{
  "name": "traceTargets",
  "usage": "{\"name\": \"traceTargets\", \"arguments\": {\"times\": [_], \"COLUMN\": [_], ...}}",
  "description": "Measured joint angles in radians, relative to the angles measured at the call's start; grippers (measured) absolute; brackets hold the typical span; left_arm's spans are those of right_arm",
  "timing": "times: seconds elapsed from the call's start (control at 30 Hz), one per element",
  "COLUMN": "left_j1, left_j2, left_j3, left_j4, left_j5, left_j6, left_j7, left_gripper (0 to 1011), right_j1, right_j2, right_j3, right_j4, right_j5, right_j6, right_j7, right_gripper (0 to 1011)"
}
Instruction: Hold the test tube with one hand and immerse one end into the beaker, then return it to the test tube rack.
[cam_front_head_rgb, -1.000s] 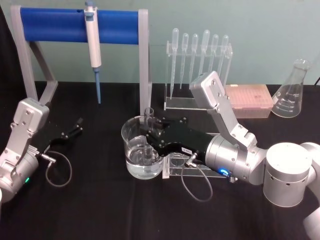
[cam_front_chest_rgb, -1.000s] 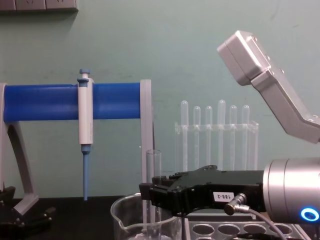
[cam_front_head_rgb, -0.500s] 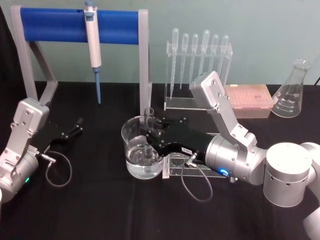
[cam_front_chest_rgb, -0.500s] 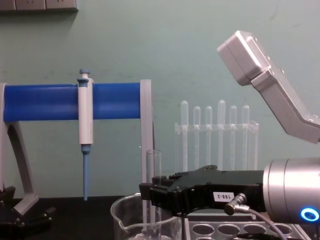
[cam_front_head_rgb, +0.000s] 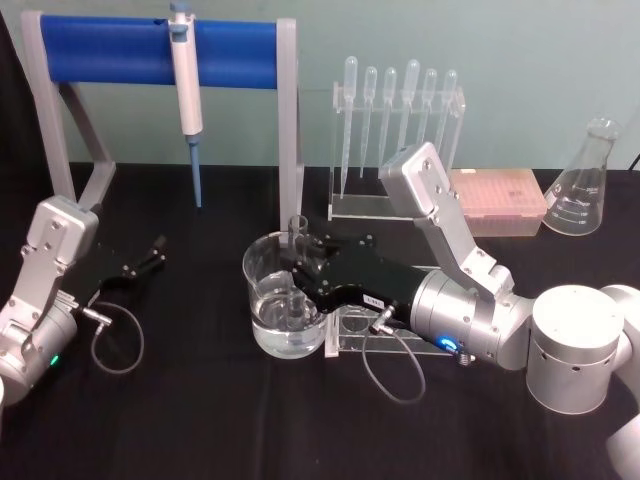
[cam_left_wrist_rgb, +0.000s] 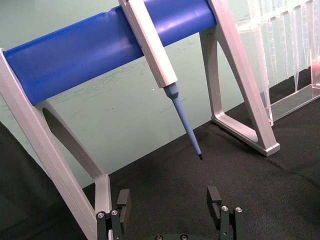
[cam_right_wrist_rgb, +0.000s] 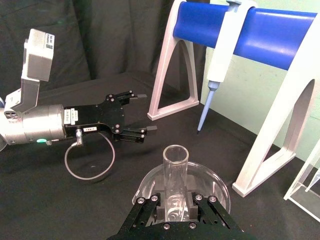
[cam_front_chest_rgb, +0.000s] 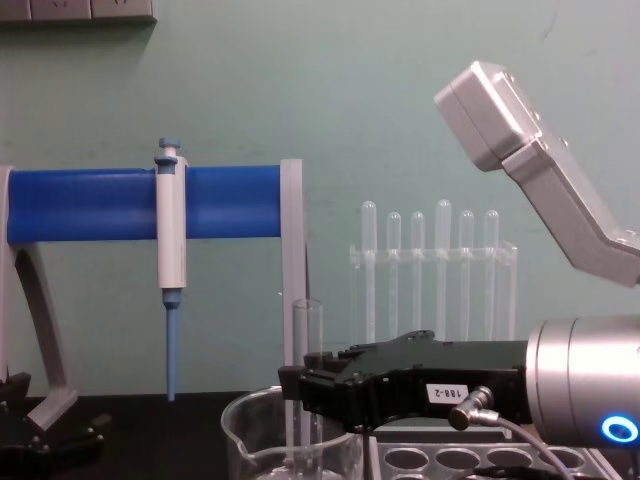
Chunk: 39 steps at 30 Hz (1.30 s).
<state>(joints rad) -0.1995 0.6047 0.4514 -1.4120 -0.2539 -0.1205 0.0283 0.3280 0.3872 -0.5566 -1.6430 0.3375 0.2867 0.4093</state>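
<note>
Test tube stands upright with its lower end down inside the beaker and its open rim above the beaker's rim. The beaker sits about mid-tabletop with clear liquid in its lower part.

My right gripper reaches in from the right, over the beaker's rim. Its fingers are clamped on the tube from both sides, below the tube's rim.

The clear test tube rack lies just right of the beaker, touching or nearly so. The gripper's black body hangs over it and covers part of its row of holes. From the chest view, a few holes show below the wrist.

Close behind the beaker stands the right grey upright of the blue-barred pipette stand. That stand runs along the far edge toward the left corner, and a micropipette hangs from its bar.

Right of the upright, at the far edge:
- a clear rack of plastic pipettes
- a pink tip box
- an Erlenmeyer flask, near the far right corner

My left gripper rests low near the left edge, well apart from the beaker. Its fingers are spread and hold nothing.
</note>
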Motion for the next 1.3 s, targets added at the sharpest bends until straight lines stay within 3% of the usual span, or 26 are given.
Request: {"name": "traceTargets", "arguments": {"times": [1.3], "left_j1": [0.0], "left_j2": [0.0], "left_j3": [0.0], "left_j4": [0.0], "left_j5": [0.0], "left_j6": [0.0], "left_j7": [0.0], "left_gripper": [1000], "right_j1": [0.0], "right_j2": [0.0], "right_j3": [0.0], "right_j4": [0.0], "right_j5": [0.0], "right_j6": [0.0], "right_j7": [0.0], "right_gripper": [239]}}
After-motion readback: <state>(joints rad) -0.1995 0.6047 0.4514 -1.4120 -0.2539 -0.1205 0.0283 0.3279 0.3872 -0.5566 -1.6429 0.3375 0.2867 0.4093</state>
